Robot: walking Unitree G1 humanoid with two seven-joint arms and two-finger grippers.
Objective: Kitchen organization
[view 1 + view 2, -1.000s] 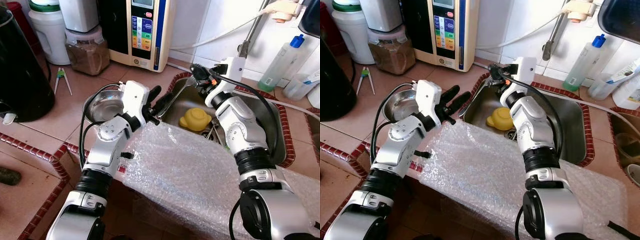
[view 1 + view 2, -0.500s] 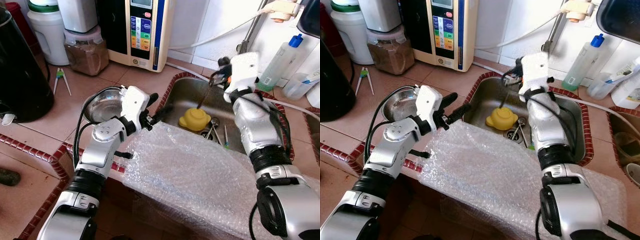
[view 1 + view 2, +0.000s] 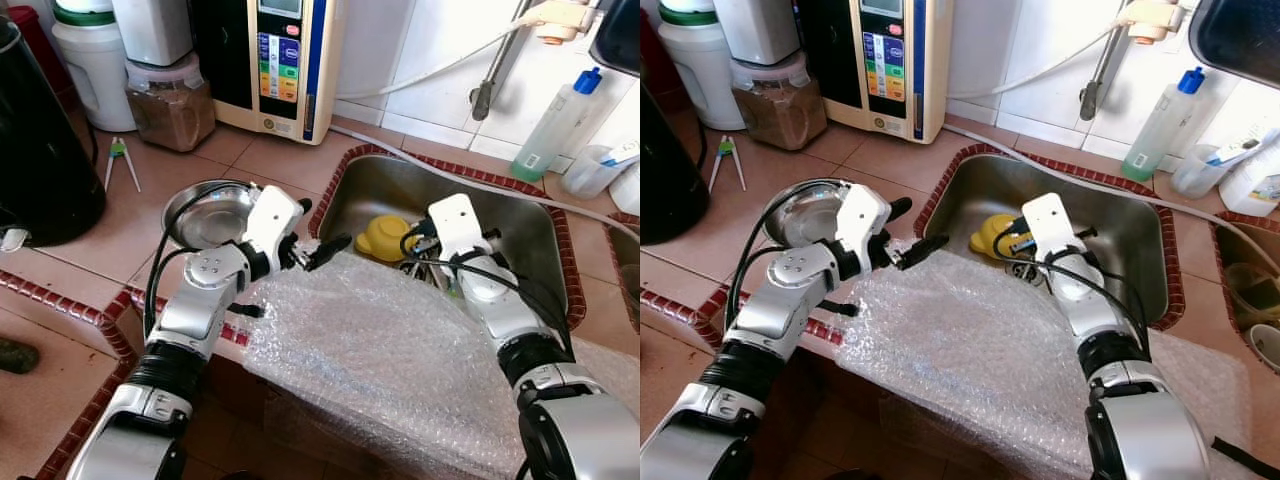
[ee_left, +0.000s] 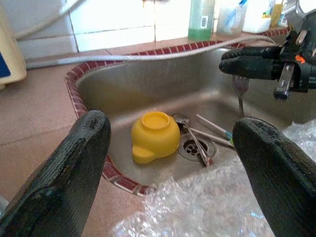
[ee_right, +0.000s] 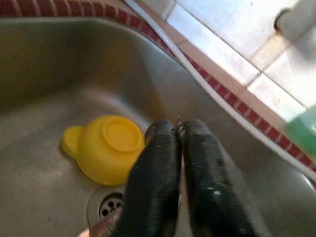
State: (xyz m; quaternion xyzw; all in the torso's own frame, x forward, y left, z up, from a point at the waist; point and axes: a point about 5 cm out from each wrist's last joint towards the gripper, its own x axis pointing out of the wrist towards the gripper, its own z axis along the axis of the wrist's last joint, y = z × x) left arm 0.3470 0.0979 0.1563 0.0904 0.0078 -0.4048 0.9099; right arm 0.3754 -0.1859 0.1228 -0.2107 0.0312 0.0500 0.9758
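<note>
An upside-down yellow cup (image 3: 388, 235) lies in the steel sink (image 3: 372, 180) beside the drain, where loose cutlery (image 4: 197, 138) rests. My right gripper (image 5: 177, 127) is low inside the sink, just right of the cup, shut on a thin metal fork (image 4: 240, 94) that hangs from it. At the sink's left rim my left gripper (image 4: 170, 163) stands wide open with nothing between its fingers, above the edge of a bubble wrap sheet (image 3: 380, 360). Left of that arm, on the counter, sits a steel bowl (image 3: 205, 212).
A water machine (image 3: 285, 60), a jar of brown powder (image 3: 170, 100), a black kettle (image 3: 40, 140) and training chopsticks (image 3: 120, 160) stand on the tiled counter at left. The tap (image 3: 490, 85), a hose and a green bottle (image 3: 555, 125) line the wall behind the sink.
My right gripper came down from above the sink's back rim into the basin, still holding the utensil. The left gripper sank lower toward the bubble wrap.
</note>
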